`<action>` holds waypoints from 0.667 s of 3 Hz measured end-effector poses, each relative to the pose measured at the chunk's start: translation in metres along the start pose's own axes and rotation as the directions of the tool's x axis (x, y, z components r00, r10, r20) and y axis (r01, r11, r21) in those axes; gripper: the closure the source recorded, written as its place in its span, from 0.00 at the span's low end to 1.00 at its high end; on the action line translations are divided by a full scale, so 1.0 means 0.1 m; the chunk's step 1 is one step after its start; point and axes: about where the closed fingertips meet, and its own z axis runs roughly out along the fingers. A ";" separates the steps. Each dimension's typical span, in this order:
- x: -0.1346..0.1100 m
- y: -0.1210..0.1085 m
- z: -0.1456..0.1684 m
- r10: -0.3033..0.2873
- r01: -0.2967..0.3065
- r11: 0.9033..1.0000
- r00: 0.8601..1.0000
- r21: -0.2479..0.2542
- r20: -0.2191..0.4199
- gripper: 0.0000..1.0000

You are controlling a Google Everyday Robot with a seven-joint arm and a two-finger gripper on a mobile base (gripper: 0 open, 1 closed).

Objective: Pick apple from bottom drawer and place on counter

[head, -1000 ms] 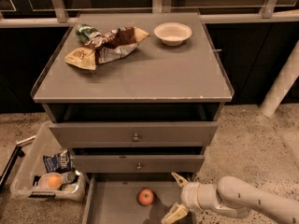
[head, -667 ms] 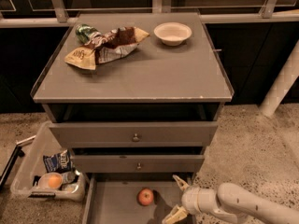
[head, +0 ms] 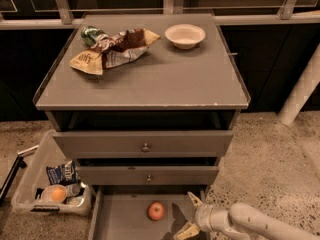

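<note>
Your claw [head: 190, 215] hangs spread wide and gripping nothing over the bottom drawer [head: 122, 220], with the apple [head: 156, 211] lying on the drawer floor just beside it at its 9 o'clock, apart from both fingers, and the counter [head: 150, 84] up at 12 o'clock.

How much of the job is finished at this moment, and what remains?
Done: the bottom drawer is pulled out, with the apple lying on its floor. In hand: the gripper, open, sits beside the apple inside the drawer, not touching it. Left: grasp the apple, lift it, and set it on the counter.
</note>
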 end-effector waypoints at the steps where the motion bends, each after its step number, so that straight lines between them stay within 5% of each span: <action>1: 0.00 0.00 0.00 0.000 0.000 1.000 1.000 0.000 0.000 0.00; 2: -0.02 0.00 0.18 -0.046 0.046 0.999 0.999 0.003 0.023 0.00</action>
